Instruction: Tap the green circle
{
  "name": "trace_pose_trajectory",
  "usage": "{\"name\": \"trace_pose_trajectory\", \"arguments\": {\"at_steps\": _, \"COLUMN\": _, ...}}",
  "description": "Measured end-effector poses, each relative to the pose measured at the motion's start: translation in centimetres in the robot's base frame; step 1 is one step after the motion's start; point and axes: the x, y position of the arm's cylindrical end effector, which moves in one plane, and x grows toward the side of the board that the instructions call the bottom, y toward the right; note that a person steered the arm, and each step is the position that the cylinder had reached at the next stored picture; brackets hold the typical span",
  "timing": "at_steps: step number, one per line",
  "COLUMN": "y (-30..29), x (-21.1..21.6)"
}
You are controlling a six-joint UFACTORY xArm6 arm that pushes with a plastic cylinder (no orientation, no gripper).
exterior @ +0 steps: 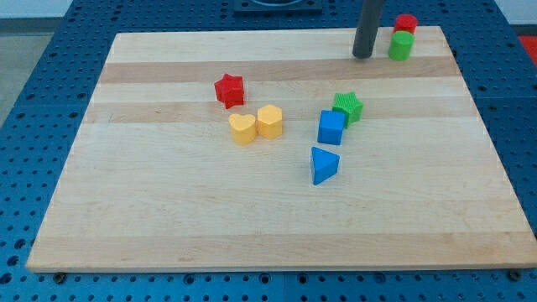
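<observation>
The green circle (401, 45), a short green cylinder, stands near the board's top right corner. A red cylinder (406, 23) sits just above it, touching or nearly so. My tip (362, 55) rests on the board just left of the green circle, with a small gap between them. The dark rod rises out of the view's top.
A green star (348, 106) and a blue cube (331, 127) sit together at centre right, with a blue triangle (324, 164) below them. A red star (228, 90), a yellow heart (242, 128) and a yellow hexagon (270, 121) lie centre left. The wooden board (168, 218) ends close behind the tip.
</observation>
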Motion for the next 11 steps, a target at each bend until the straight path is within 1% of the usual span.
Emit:
{"name": "trace_pose_trajectory", "arguments": {"at_steps": 1, "y": 0.0, "x": -0.7}}
{"name": "trace_pose_trajectory", "arguments": {"at_steps": 3, "y": 0.5, "x": -0.7}}
{"name": "trace_pose_trajectory", "arguments": {"at_steps": 5, "y": 2.4, "x": -0.7}}
{"name": "trace_pose_trajectory", "arguments": {"at_steps": 11, "y": 3.4, "x": -0.7}}
